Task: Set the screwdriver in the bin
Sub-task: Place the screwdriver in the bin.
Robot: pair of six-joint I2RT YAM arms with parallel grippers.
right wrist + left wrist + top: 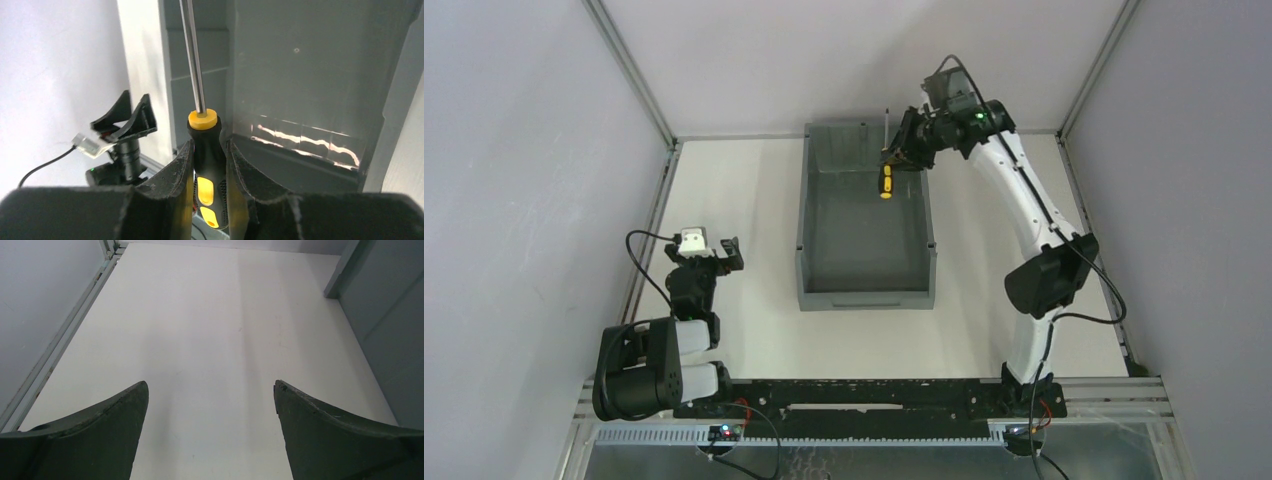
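Right claw [902, 150] clamped on screwdriver [885, 182] handle, above bin's [802, 240] far end; advise lowering between the walls before release, so it cannot bounce out.

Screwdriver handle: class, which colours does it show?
The screwdriver handle is black with yellow patches and collar; right wrist view shows it best.

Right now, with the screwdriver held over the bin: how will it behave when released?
Probably stiff: the screwdriver has a straight metal shaft and solid handle. The black handle looks rubbery, so it likely won't slip between the right gripper's shut fingers. Its rounded handle may roll on the bin's glossy floor, though the walls should contain it.
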